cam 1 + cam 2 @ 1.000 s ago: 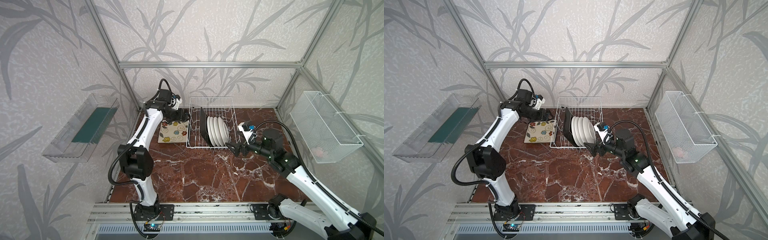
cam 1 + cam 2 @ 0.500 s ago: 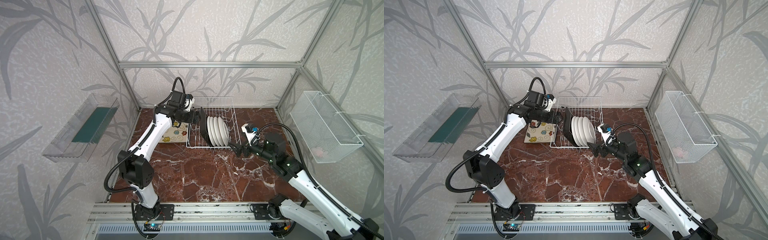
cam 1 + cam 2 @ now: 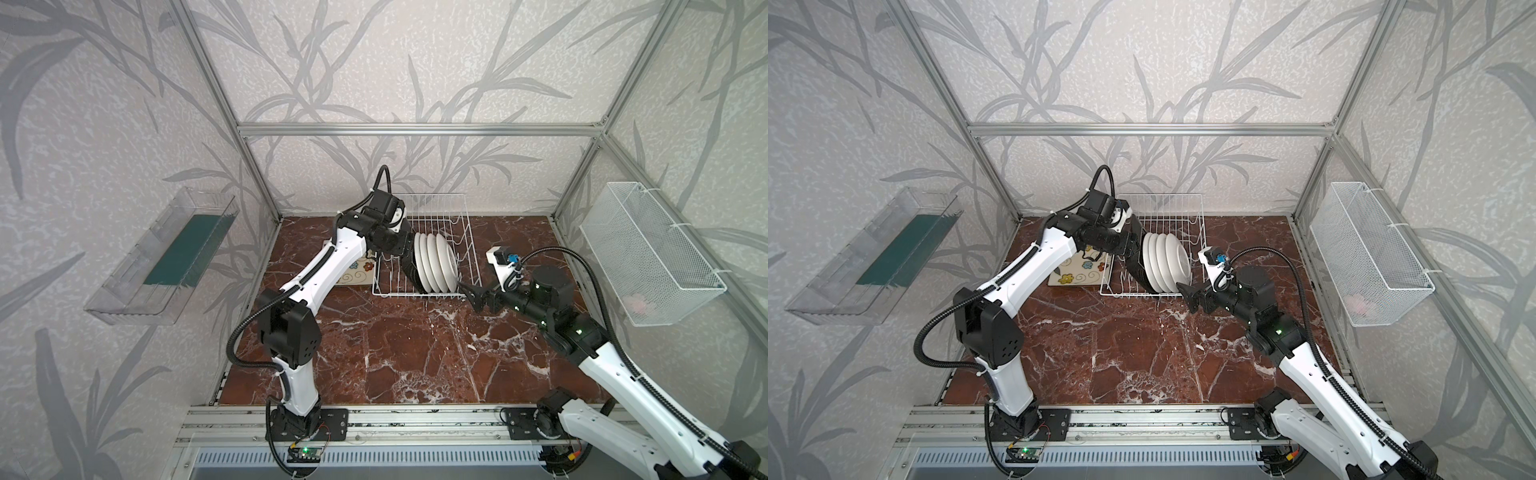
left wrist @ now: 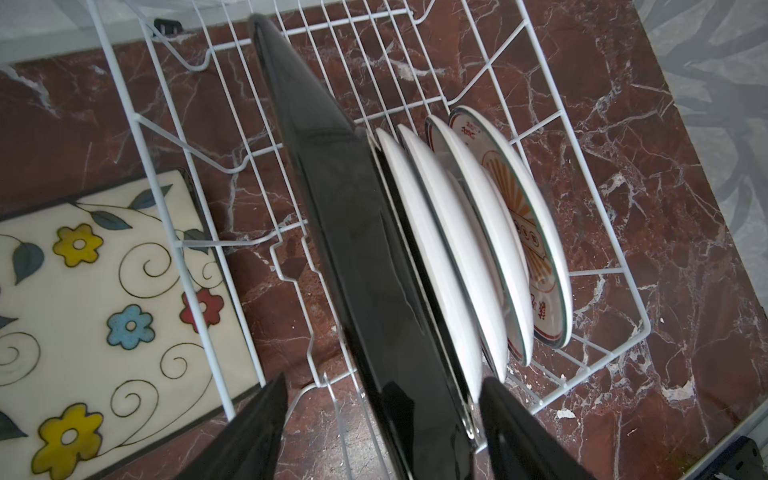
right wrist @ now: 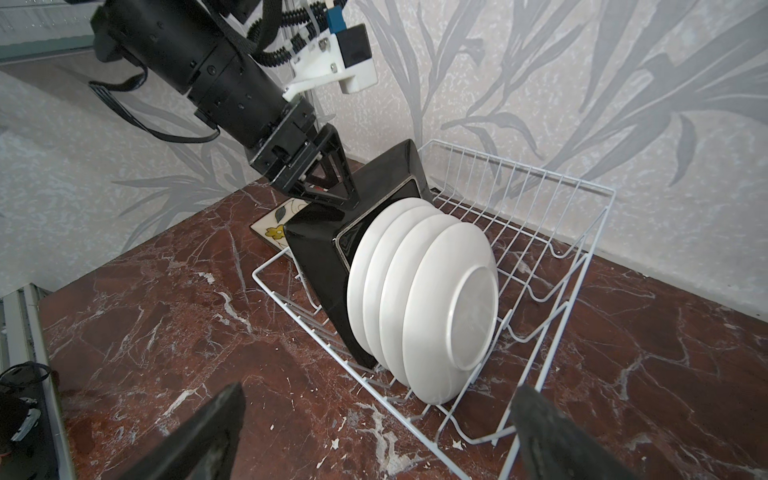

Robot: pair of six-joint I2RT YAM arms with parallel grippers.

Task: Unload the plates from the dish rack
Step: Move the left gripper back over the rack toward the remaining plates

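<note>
The white wire dish rack [image 3: 468, 243] [image 3: 1167, 199] stands at the back of the marble table. Several round white plates [image 3: 436, 266] [image 4: 457, 249] [image 5: 424, 299] stand on edge in it, beside a black-backed square plate [image 3: 409, 266] [image 4: 353, 228] [image 5: 324, 257]. My left gripper [image 4: 384, 378] [image 3: 405, 249] straddles the square plate's top edge. It is open, with a gap showing at one finger. My right gripper [image 5: 380, 390] [image 3: 469, 295] stands open and empty, high above the rack's front right corner. Another square plate [image 3: 361, 266] [image 4: 83, 311] lies flower face up on the table, left of the rack.
A clear plastic tray [image 3: 166, 257] hangs on the left wall. A white mesh basket [image 3: 648, 253] hangs on the right wall. An aluminium rail [image 3: 395, 419] carrying both arm bases runs along the table's front edge.
My left arm swung right, from above the flower plate on the table to the rack, and its jaws narrowed around the black-backed plate. My right gripper drew back slightly from the rack, still open.
</note>
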